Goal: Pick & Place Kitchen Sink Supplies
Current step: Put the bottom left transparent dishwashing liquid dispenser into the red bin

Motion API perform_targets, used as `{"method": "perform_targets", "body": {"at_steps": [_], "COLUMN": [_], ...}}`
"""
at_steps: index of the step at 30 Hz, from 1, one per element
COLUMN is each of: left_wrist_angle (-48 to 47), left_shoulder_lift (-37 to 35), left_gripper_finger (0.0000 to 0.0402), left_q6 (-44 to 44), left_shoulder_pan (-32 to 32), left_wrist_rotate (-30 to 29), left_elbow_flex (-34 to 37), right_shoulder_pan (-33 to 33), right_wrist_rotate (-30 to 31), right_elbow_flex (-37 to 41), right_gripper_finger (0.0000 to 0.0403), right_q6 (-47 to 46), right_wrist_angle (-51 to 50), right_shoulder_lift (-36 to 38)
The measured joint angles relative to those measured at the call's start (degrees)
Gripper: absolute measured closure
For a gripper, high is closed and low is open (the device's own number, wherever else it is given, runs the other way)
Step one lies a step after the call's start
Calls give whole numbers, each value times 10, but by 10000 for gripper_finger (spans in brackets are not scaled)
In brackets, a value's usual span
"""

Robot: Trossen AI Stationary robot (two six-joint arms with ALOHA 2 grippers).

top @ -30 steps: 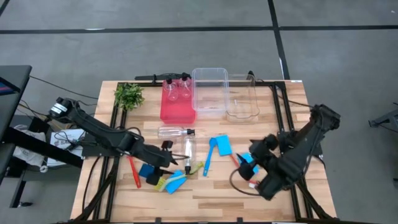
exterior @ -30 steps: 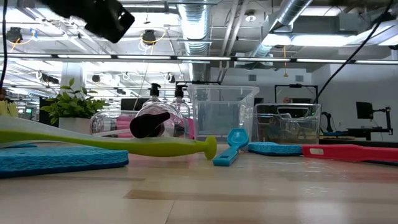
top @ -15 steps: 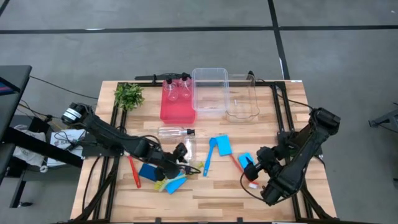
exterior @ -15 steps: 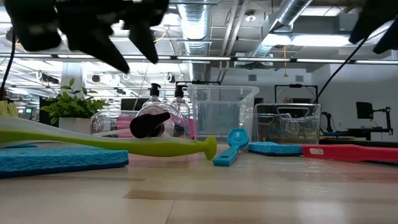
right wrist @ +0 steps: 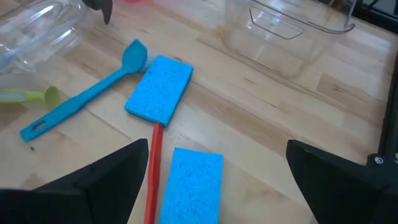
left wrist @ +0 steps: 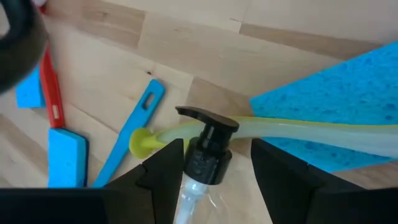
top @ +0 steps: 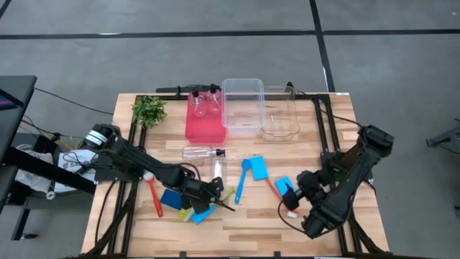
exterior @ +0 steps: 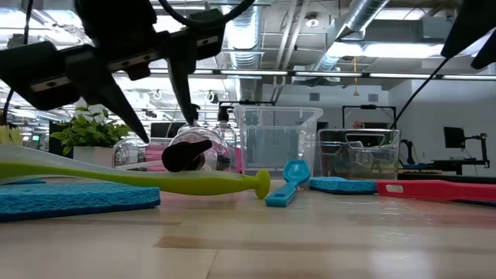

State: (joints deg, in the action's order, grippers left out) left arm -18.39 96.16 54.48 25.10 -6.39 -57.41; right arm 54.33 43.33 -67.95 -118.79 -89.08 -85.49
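The wooden table (top: 273,223) sat on a grey concrete floor, and beyond it, from table height, I saw an open workshop with ceiling ducts. I had the left gripper (top: 213,193) low over the clutter near the table's middle, its fingers (left wrist: 165,165) parted on either side of a lying clear bottle (top: 218,170), at the neck just below the black pump cap (left wrist: 206,127). The fingers straddled it without pressing; I could not see any contact, so nothing was held. The bottle's cap end pointed toward 6 o'clock on the table, crossing over the yellow-green brush (left wrist: 249,129), whose handle ran above a blue sponge (left wrist: 336,93). A second bottle (top: 203,152) lay at about 11 o'clock from the claw. At 3 o'clock from the claw lay the blue spoon (top: 241,180) and another blue sponge (top: 258,167). The red brush (top: 155,198) lay at 9 o'clock. The right gripper (top: 292,196) hovered at the right side with its fingers spread wide and empty, above a sponge (right wrist: 189,185) and a red brush handle (right wrist: 152,171).
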Motion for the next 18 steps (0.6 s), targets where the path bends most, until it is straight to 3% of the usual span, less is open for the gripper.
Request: {"method": "perform_targets", "body": {"at_steps": [18], "left_wrist_angle": [42], "left_shoulder_lift": [45], "left_gripper_finger": [211], "left_q6": [40], "left_shoulder_pan": [-21], "left_wrist_rotate": [15], "left_elbow_flex": [0], "right_shoulder_pan": [0], "right_wrist_rotate": [-1], "right_elbow_flex": [0], "right_gripper_finger": [29], "right_q6": [6], "right_wrist_angle": [3], "right_shoulder_lift": [0]}}
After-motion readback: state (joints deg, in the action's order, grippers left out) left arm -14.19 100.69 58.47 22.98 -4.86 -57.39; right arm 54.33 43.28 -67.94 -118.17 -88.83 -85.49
